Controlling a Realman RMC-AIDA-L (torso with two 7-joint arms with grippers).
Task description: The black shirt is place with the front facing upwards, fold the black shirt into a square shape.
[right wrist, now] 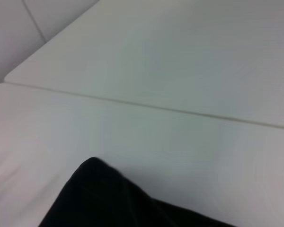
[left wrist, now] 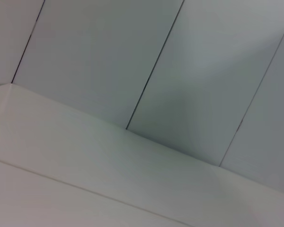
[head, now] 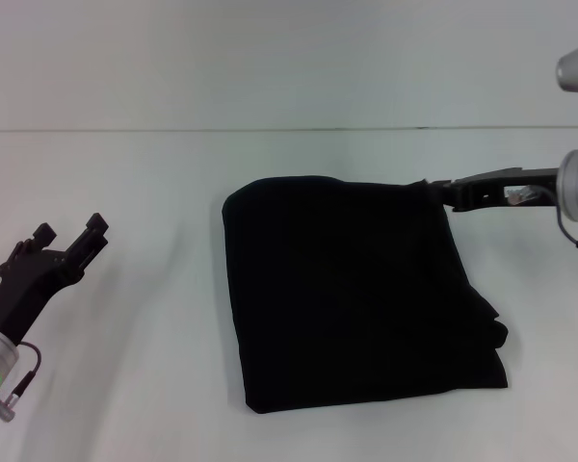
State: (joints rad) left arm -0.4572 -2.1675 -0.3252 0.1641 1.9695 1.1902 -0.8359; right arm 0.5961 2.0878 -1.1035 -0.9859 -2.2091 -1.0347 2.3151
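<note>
On the white table (head: 125, 212), seen from my head camera, the black shirt (head: 352, 294) lies folded into a rough square near the middle, a little toward my right side. No lettering or label can be read on the face that shows; the cloth is plain, matte and soft-looking, with a rounded far-left corner, fairly straight left and near edges, and a lumpier right edge where layers stick out near the front corner. My right hand (head: 441, 194) reaches in from the right and meets the shirt's far-right corner; whether its fingers are clamped on the fabric there I cannot tell. My left hand (head: 72, 241) rests well apart from the shirt at the left, its fingers spread and gripping nothing, with bare table between it and the cloth. A thin seam crosses the table beyond the shirt. My left wrist camera shows only pale table surface and a panelled wall (left wrist: 180, 71) with dark joints. My right wrist camera shows one rounded black fold of the shirt on the table, with open white surface beyond.
</note>
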